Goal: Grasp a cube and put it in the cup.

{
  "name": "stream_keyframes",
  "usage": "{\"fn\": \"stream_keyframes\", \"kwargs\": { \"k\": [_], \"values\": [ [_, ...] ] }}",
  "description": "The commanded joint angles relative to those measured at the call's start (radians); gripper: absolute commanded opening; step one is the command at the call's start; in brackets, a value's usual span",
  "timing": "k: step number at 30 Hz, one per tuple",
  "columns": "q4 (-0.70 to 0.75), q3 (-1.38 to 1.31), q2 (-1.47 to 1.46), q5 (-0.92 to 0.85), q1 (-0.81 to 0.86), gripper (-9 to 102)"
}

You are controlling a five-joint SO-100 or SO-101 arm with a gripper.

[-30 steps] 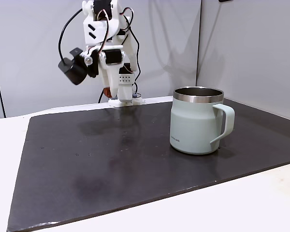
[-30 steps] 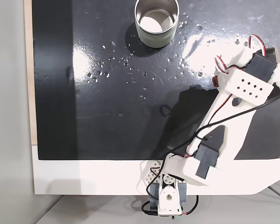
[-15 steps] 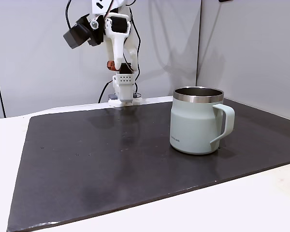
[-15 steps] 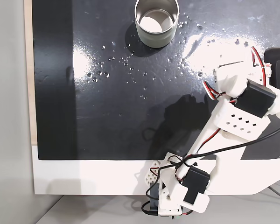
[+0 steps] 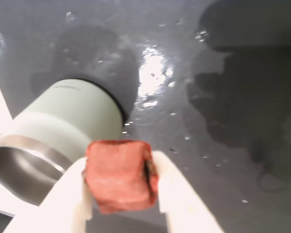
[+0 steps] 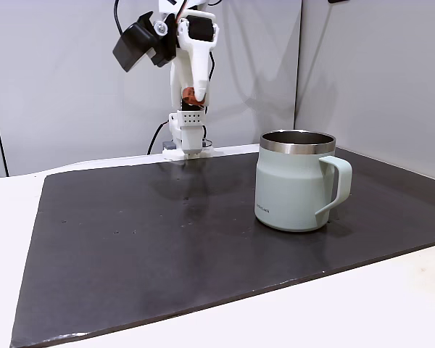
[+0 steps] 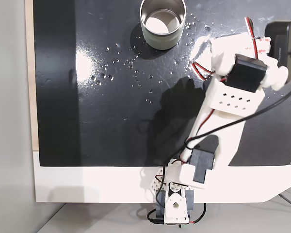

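Observation:
In the wrist view the rust-orange cube (image 5: 120, 177) sits clamped between my gripper's (image 5: 120, 164) two white fingers (image 5: 177, 194), held in the air. The mint-green cup (image 5: 70, 116) with its steel rim lies ahead and to the left of the cube, mouth open. In a fixed view from the side my gripper (image 6: 195, 93) hangs high above the back of the mat with the cube (image 6: 189, 95) in it, well left of the cup (image 6: 293, 185). From above, the cup (image 7: 162, 22) stands at the top and my arm (image 7: 230, 90) reaches up on the right; the cube is hidden there.
A black mat (image 6: 167, 239) covers most of the white table (image 6: 391, 304), with shiny spots and small droplets on it. The arm's base (image 7: 172, 204) sits at the table's near edge in the view from above. Grey walls stand behind.
The arm has lifted the cube from near the mat to well above it and has swung toward the cup's side. The cup has not moved.

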Motion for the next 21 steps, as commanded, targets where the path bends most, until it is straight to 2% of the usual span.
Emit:
{"fn": "stream_keyframes", "kwargs": {
  "k": [1, 16, 21],
  "values": [
    [0.003, -0.173, -0.048, 0.069, -0.035, 6],
    [-0.003, -0.578, -0.347, 0.281, -0.242, 6],
    [-0.063, -0.620, -0.405, 0.350, -0.268, 6]
  ]
}}
